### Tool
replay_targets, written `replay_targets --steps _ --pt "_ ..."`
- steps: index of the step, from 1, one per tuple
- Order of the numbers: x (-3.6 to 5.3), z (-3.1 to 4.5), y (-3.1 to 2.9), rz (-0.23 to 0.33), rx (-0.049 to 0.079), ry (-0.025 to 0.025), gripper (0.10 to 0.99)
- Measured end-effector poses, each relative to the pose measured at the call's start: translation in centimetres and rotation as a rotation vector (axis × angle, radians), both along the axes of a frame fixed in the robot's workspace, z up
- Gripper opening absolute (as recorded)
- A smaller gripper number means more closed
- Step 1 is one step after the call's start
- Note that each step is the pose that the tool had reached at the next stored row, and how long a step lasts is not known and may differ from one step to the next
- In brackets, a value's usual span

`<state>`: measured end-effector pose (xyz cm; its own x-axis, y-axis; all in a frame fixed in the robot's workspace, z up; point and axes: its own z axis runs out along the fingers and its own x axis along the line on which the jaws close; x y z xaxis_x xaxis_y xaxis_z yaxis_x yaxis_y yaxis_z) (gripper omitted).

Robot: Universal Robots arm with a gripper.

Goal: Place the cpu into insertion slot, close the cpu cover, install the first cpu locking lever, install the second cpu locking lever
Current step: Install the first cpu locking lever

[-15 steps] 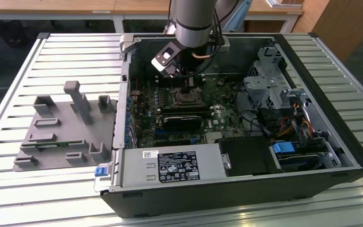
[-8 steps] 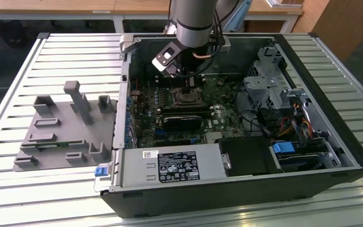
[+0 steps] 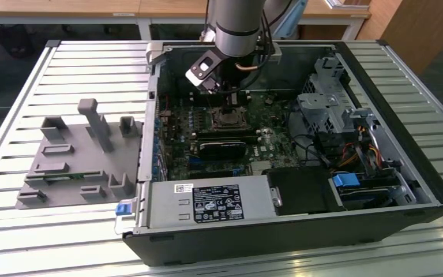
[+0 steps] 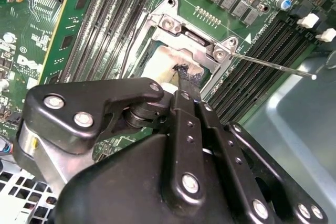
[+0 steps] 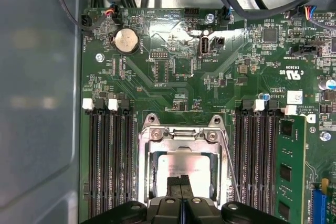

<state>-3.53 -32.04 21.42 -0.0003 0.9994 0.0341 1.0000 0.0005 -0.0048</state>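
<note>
**A:** Where's the cpu (image 5: pixel 184 163)?

**B:** Seated in the slot (image 3: pixel 226 119), just above the middle of the exterior view, under the arm. In the first wrist view its pale face shows through the cut-out of the cover (image 5: pixel 181 139), which lies flat over it.

**A:** And the gripper (image 5: pixel 180 181)?

**B:** Its fingers are pressed together with nothing between them. The tips are down at the edge of the cut-out, over the cpu's face. I can't tell whether they touch it.

**A:** Which step is this?

**B:** I'd judge it's the cover, pushed down with closed fingers, and the levers not yet locked. In the second wrist view a lever (image 4: pixel 273 65) slants out from the cover's corner, across a memory bank (image 4: pixel 262 87).

**A:** How to do it well?

**B:** Bear on the frame's metal rather than the chip. Push straight down and lightly, so the frame sits level and the tips don't skid toward the lever.

**A:** Counts?

**B:** One cpu, one cover, one slot, one gripper. There's one lever I'm sure of; I can't make out a second. There are two memory banks, one on either side of the slot, and one coin cell (image 5: pixel 126 40) on the board (image 5: pixel 173 77).
</note>
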Motion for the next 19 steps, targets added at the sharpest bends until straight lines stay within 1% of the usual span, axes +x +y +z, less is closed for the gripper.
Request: replay_targets --steps 6,9,14,19 --pt "0.01 0.49 0.0 0.0 0.0 -0.0001 0.118" --pt "0.01 1.03 0.0 0.0 0.0 0.0 0.118" --pt "0.01 2.74 0.0 0.0 0.0 -0.0002 0.118" --pt "0.01 4.75 0.0 0.0 0.0 -0.0009 0.118"
